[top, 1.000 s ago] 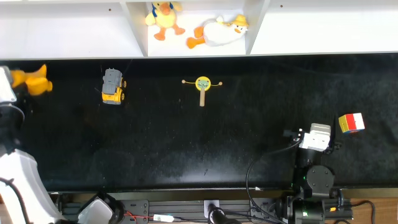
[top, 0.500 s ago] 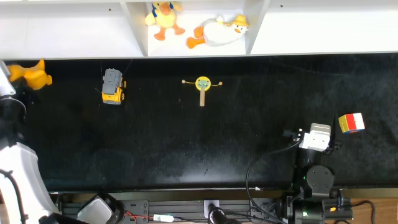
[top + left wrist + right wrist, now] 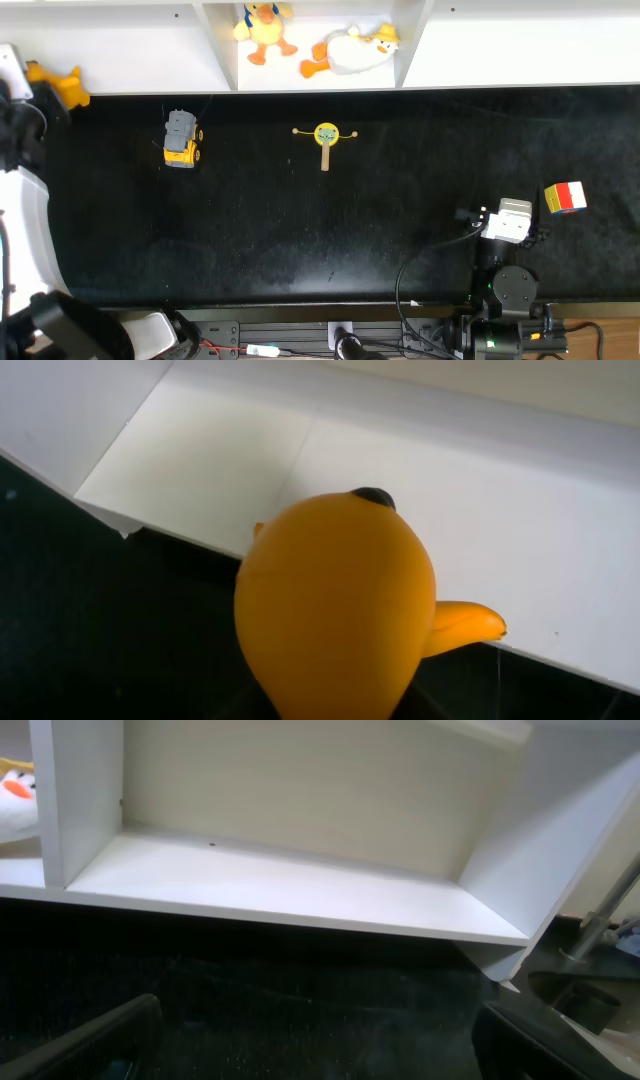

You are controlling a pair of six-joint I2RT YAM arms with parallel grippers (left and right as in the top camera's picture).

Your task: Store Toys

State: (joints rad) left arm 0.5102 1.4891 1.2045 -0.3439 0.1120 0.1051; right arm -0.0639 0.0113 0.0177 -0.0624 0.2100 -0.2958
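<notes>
**Orange rubber toy held at the mouth of the shelf's left compartment**

The left hand is closed on the orange rubber toy, carrying it over the far left edge of the table, just before the white shelf. The left compartment lies open ahead and is probably the intended store. A yellow plush duck and a white plush duck lie in the middle compartment. A yellow truck, a rattle drum and a coloured cube wait on the table. The right hand rests near its base, fingers spread wide, holding nothing. No legible writing appears on any toy.

Even light; white shelf bright (shadows soft).
</notes>
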